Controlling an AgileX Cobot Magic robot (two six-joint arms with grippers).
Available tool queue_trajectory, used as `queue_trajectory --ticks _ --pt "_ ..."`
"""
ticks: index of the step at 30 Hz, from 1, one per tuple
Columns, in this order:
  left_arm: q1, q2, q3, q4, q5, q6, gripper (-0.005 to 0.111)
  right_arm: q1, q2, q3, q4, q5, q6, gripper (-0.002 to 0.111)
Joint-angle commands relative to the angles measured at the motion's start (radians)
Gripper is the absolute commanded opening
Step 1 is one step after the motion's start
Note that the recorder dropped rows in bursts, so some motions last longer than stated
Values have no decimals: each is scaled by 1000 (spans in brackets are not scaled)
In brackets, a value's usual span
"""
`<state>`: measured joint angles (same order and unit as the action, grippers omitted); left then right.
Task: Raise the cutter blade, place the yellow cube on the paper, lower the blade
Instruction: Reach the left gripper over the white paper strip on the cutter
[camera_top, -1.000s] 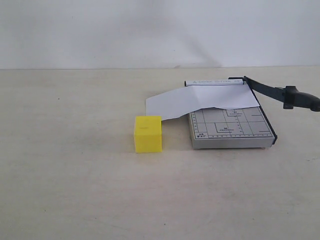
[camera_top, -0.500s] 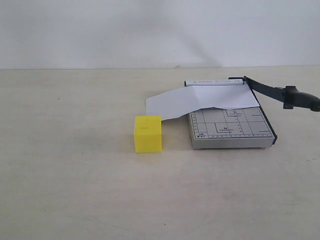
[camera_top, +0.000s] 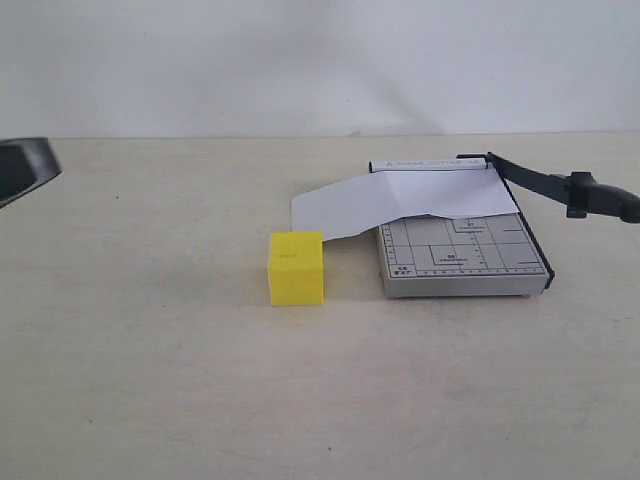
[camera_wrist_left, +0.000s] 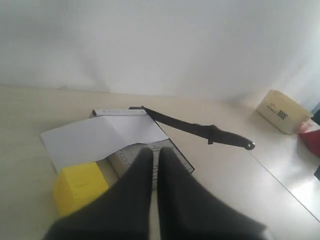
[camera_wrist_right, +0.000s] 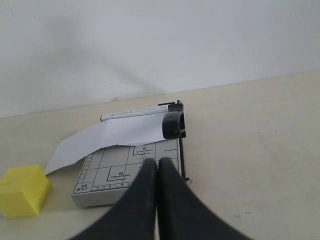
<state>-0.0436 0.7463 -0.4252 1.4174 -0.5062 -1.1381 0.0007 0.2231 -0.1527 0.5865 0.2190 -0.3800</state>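
Observation:
The yellow cube (camera_top: 296, 267) stands on the table left of the grey gridded trimmer base (camera_top: 465, 258), beside the paper's near left corner. The white paper (camera_top: 400, 200) lies across the back of the base and overhangs it to the left. The cutter blade (camera_top: 530, 180) stands raised from its hinge, slanting out to the right, with its thick handle (camera_top: 600, 197) in the air. My left gripper (camera_wrist_left: 154, 151) is shut and empty, hanging above the table short of the cube (camera_wrist_left: 80, 186). My right gripper (camera_wrist_right: 158, 163) is shut and empty in front of the base (camera_wrist_right: 120, 172).
A dark part of my left arm (camera_top: 25, 165) shows at the left edge of the exterior view. A cream box (camera_wrist_left: 282, 111) and something red (camera_wrist_left: 312, 136) sit on a paler surface past the table's right edge.
A dark part of the left arm has come into the exterior view at its left edge. The cube, paper and blade have not moved.

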Motion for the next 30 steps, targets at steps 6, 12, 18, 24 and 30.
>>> queue_trajectory --ticks 6,12,18,24,30 --pt "-302 595 -300 -127 224 390 4 -1 -4 3 3 -10 0 0" --pt "-439 909 -496 -627 249 956 4 -1 -4 3 3 -10 0 0" --pt "-446 1110 -685 -681 238 1002 4 -1 -4 3 3 -10 0 0" --pt "-517 1181 -790 -669 237 1052 4 -1 -4 3 3 -10 0 0" --pt "-632 1251 -900 -669 257 1163 4 -1 -4 3 3 -10 0 0"
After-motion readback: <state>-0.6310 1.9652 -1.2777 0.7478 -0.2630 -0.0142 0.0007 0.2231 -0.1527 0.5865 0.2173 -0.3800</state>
